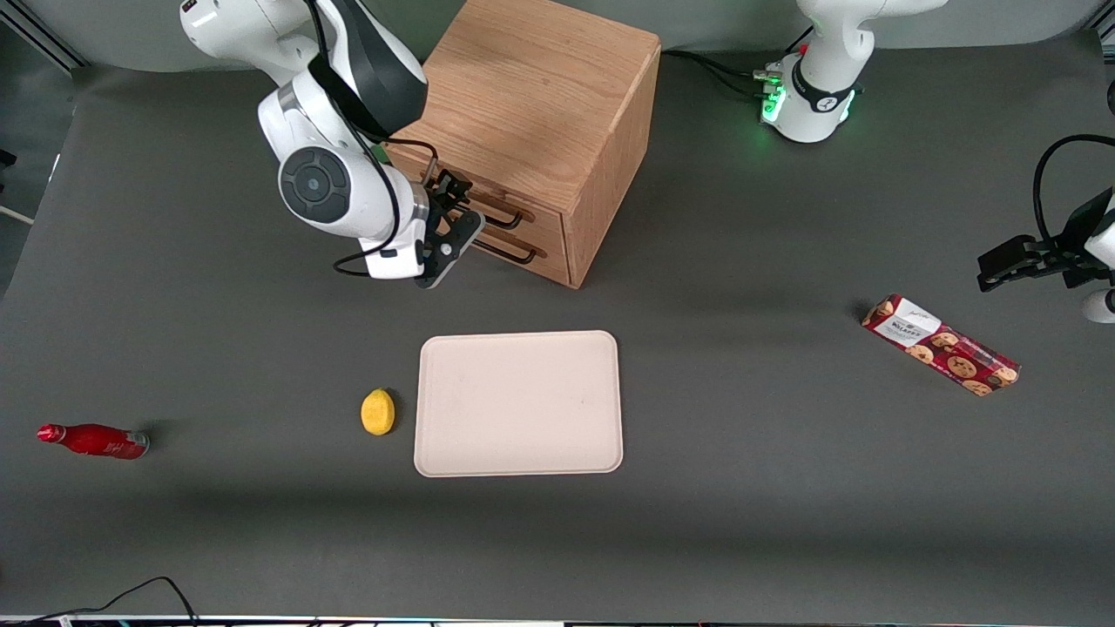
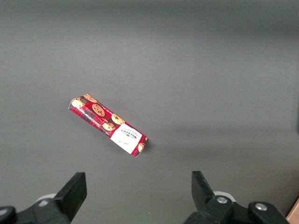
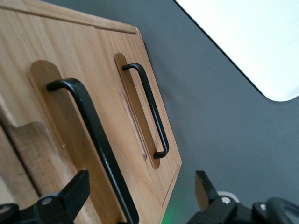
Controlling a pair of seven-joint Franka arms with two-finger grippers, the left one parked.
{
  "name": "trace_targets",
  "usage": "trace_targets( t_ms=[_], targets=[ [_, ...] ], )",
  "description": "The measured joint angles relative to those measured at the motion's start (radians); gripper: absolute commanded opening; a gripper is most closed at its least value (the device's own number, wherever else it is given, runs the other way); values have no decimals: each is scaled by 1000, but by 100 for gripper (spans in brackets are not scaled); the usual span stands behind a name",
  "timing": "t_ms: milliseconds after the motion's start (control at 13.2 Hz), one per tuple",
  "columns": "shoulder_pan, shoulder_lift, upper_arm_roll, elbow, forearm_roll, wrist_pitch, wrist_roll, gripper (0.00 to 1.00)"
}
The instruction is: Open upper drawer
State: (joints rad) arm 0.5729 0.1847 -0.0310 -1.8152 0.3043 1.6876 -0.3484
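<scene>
Clearly, the risks sit at the handle.

Gripper: the right arm's gripper [image 3: 140, 193] hangs in front of the oak cabinet [image 1: 540, 104], with its fingers [image 3: 74, 191] spread wide apart and holding nothing; the upper drawer's black bar handle [image 3: 96, 140] runs into the gap between them.

Upper drawer: the upper drawer [image 3: 42, 107] sits shut and flush in the cabinet face, directly above the lower drawer [image 3: 140, 107].

Risk, wrong bar: the two handles lie close together and look alike, so a small drop in height could put the fingers on the lower drawer's handle [image 3: 149, 109] instead.

Risk, poor bite: the bar lies nearer one finger than the other, so closing now may catch it off centre and slip when the pull starts.

Risk, skewed pull: the cabinet stands at an angle on the table [image 1: 784, 488]; I judge that a pull not in line with the drawer's travel could jam it or drag the whole cabinet.

Front view only: it shows the cabinet's angle and what lies nearer the front camera, namely a beige tray [image 1: 519, 403] and a lemon [image 1: 377, 411], with a red bottle [image 1: 94, 440] toward the working arm's end.

Right wrist view only: it shows the open fingers and the bar between them.

Left wrist view only: a cookie packet [image 2: 108, 126], well apart from the work.
</scene>
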Motion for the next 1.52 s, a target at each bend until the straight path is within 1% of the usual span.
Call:
trace_targets(
  t_ms=[379, 1212, 1364, 1515],
  targets=[
    [-4, 7, 23, -23, 0, 4, -3, 100],
    [-13, 83, 50, -32, 0, 80, -10, 100],
    [-17, 84, 51, -33, 0, 83, -23, 100],
    [-39, 85, 52, -33, 0, 91, -56, 100]
  ],
)
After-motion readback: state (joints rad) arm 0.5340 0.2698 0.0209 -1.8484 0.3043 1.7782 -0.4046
